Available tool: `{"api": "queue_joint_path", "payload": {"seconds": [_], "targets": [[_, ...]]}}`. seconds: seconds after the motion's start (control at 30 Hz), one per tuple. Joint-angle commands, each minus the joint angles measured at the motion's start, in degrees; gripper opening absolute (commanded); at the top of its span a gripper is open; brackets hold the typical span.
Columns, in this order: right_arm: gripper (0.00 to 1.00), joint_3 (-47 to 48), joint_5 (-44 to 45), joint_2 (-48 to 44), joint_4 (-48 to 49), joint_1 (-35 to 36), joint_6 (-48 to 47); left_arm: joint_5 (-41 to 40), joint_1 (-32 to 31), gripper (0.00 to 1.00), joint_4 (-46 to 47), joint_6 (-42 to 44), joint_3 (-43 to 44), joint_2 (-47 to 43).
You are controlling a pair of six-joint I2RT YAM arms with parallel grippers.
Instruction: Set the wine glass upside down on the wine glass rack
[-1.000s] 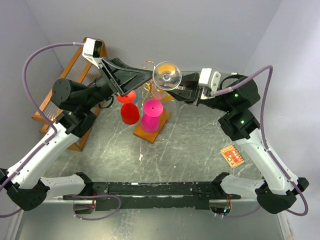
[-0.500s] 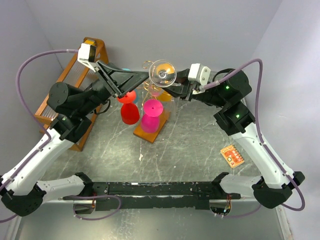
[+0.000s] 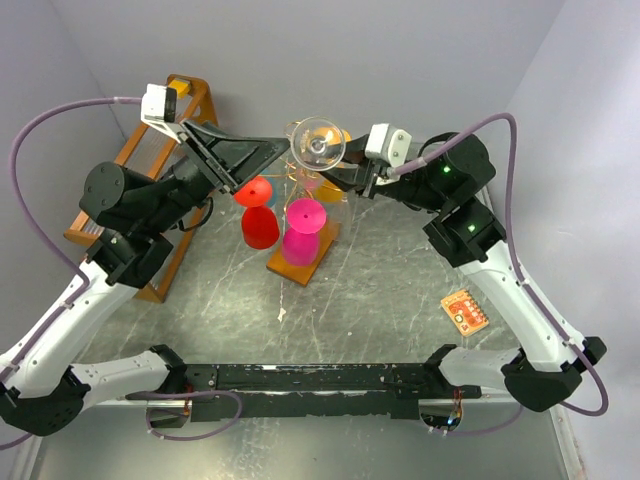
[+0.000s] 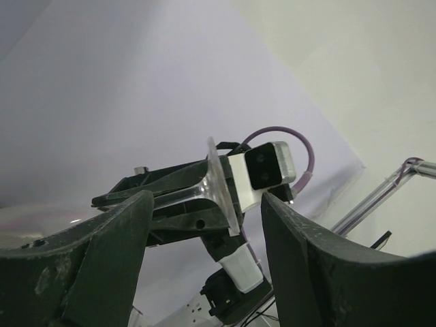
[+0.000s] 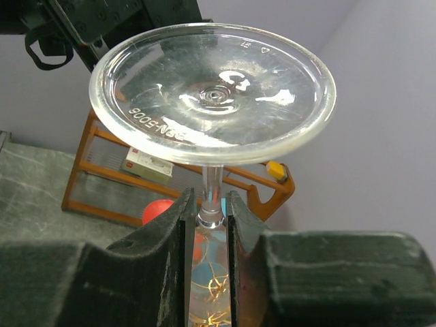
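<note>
1 clear wine glass [image 5: 212, 92] was upside down, foot up and bowl down, held high over the top of the 1 wine glass rack [image 3: 290, 268]. Gold scrolls showed thru the bowl in the R wrist view; couldn't tell if glass touched the wire. R gripper [image 5: 208, 218] had its jaws pinching the stem just under the foot. L gripper [image 4: 206, 225] was just beside the glass on its L side, jaws spread wide w/ nothing in them; the foot and the R gripper showed beyond the gap in the L wrist view. 4 coloured glasses sat foot-up at the rack: 1 red glass [image 3: 258, 205] on the L, 1 pink glass [image 3: 303, 230] in front, and 1 blue and 1 orange glass behind, partly hidden. Rack stood mid surface [image 3: 380, 290]. 1 wooden frame [image 3: 197, 100] was at far L, and 1 small orange card [image 3: 465, 311] lay near the R arm, well apart from the rack.
</note>
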Motion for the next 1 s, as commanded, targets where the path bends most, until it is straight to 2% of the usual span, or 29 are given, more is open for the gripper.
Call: {"api": "queue_joint_path", "payload": {"seconds": [0.0, 0.23, 0.33, 0.5, 0.67, 0.7, 0.87, 0.97], "targets": [[0.0, 2.8, 2.9, 0.9, -1.2, 2.2, -2.6, 1.7, -0.4, 0.75, -2.4, 2.1, 1.8, 0.4], [0.0, 3.8, 6.9, 2.6, -3.0, 5.7, -5.8, -1.4, -0.4, 0.73, -7.8, 5.6, 3.9, 0.8], [0.0, 4.1, 7.8, 3.0, -3.5, 6.7, -6.6, -4.2, -0.4, 0.68, -8.9, 6.5, 2.9, 0.1], [0.0, 4.0, 9.9, 3.4, -4.1, 7.7, -7.8, -4.9, -0.4, 0.43, -8.6, 7.3, 1.9, -0.7], [0.0, 2.3, 10.2, 2.5, -1.7, 7.9, -7.3, -4.3, -0.3, 0.11, -9.2, 8.2, 2.2, -0.5], [0.0, 2.1, 10.0, 2.2, -1.2, 8.0, -7.0, -4.3, -0.4, 0.07, -9.1, 8.5, 2.3, -0.6], [0.01, 0.2, 10.3, 0.5, 2.4, 8.0, -3.5, -4.2, -0.3, 0.07, -8.4, 10.3, 2.8, -1.4], [0.19, -0.3, 10.6, -0.2, 3.2, 7.9, -1.4, -5.3, -0.4, 0.07, -8.5, 12.1, 3.7, -2.1]]}}
